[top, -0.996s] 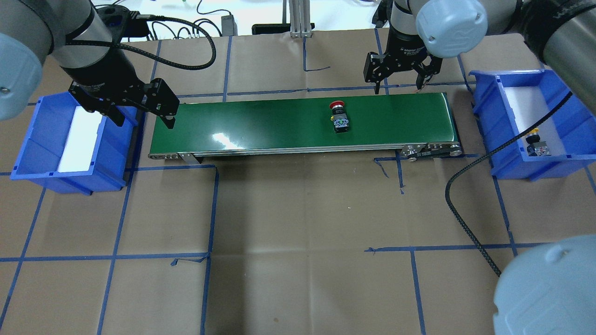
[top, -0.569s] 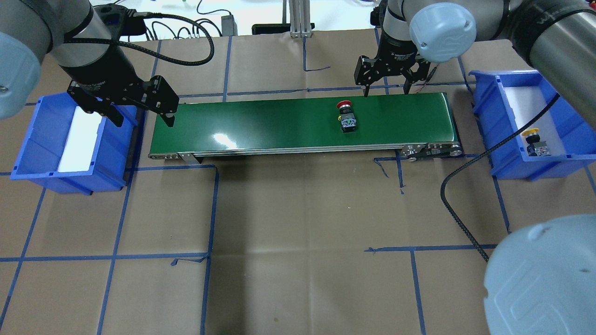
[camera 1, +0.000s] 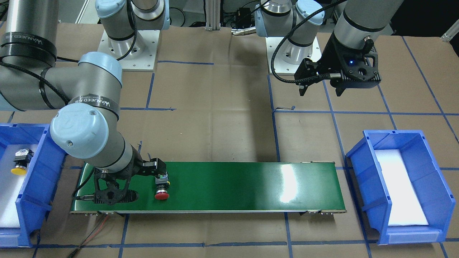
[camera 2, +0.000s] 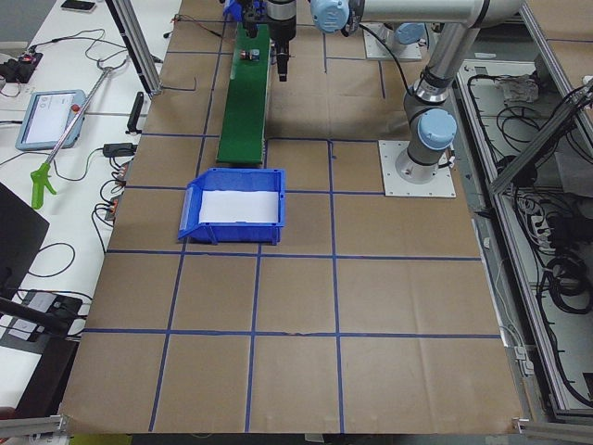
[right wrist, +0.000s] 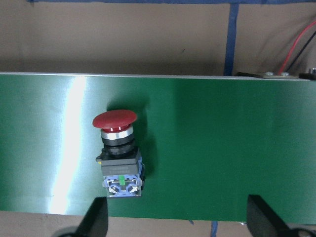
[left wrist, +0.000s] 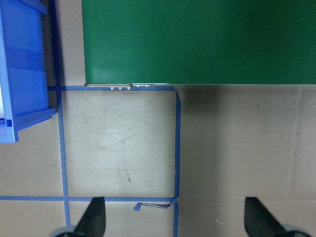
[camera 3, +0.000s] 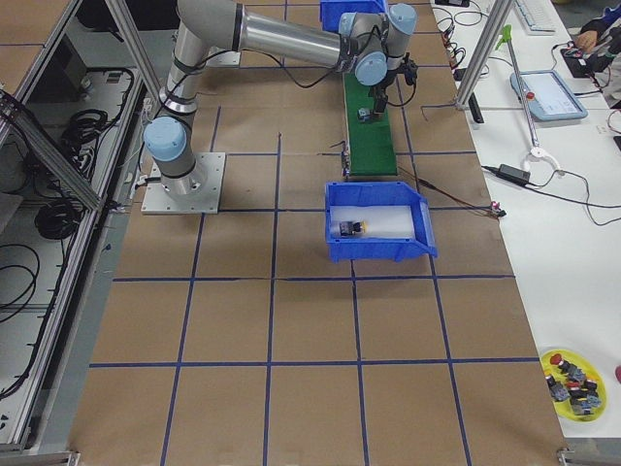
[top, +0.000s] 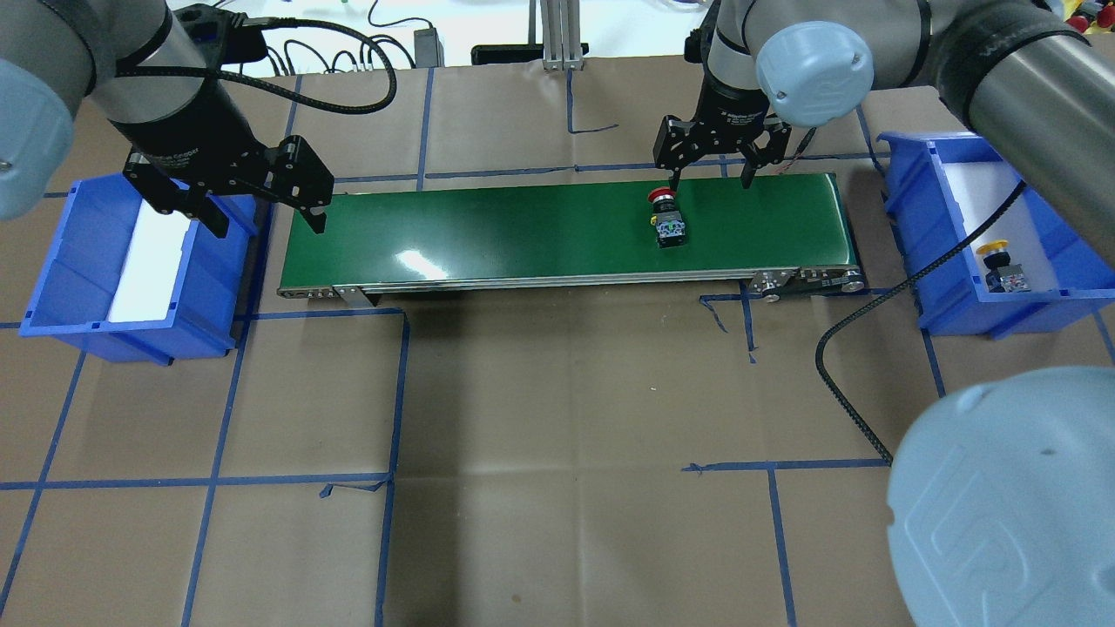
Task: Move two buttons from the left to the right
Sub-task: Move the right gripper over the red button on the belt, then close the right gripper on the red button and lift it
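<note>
The red button (top: 667,218) lies on its side on the green conveyor belt (top: 523,226), toward the belt's right end. My right gripper (top: 710,177) hangs open just over the belt's far edge, its left fingertip close to the red cap. In the right wrist view the red button (right wrist: 118,153) sits left of centre, just above the left fingertip, the right gripper (right wrist: 177,222) wide open. The yellow button (top: 1000,266) rests in the right blue bin (top: 915,218). My left gripper (top: 266,222) is open and holds nothing, between the left blue bin (top: 52,287) and the belt's left end.
A black cable (top: 854,340) loops over the table in front of the right bin. Blue tape lines grid the brown paper. Cables and a metal post (top: 557,35) stand at the far edge. A yellow dish of spare parts (camera 3: 572,374) sits on the side table.
The red button has ridden the belt to the right. My right gripper has moved left and nearer the belt, over the button. The left gripper has barely moved.
</note>
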`<state>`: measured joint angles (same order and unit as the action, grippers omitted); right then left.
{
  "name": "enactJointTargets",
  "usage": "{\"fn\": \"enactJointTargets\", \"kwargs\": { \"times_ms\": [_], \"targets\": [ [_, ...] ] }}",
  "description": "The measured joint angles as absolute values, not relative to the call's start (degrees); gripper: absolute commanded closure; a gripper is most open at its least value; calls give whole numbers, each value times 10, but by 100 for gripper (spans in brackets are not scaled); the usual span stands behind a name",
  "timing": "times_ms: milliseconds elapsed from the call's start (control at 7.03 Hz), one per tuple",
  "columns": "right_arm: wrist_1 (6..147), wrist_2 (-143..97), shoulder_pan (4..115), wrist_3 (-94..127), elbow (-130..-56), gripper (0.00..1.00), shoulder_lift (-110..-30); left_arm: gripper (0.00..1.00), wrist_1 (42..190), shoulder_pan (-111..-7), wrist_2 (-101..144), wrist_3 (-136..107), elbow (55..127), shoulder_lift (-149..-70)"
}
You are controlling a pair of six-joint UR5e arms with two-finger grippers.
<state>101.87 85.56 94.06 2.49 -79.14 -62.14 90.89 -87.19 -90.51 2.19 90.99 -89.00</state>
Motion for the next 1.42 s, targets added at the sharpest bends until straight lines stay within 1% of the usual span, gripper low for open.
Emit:
{"fn": "enactJointTargets", "kwargs": {
  "times_ms": [711, 854, 996, 1138, 1281, 1423],
  "targets": [
    [1021, 846, 940, 24, -795, 1, -583, 0, 909, -872, -905, 21, 909, -891],
    [1020, 851, 940, 23, -795, 10, -575, 0, 909, -872, -905, 21, 909, -891],
    [1017, 854, 939, 23, -796, 58, -567, 0, 909, -872, -905, 21, 909, -890],
    [1012, 861, 937, 23, -795, 91, -562, 0, 909, -872, -905, 21, 909, -890],
    [997, 874, 935, 23, -793, 94, -560, 0, 909, -872, -905, 21, 908, -890],
    [967, 885, 932, 20, -789, 94, -562, 0, 909, -872, -905, 21, 908, -890]
  ]
}}
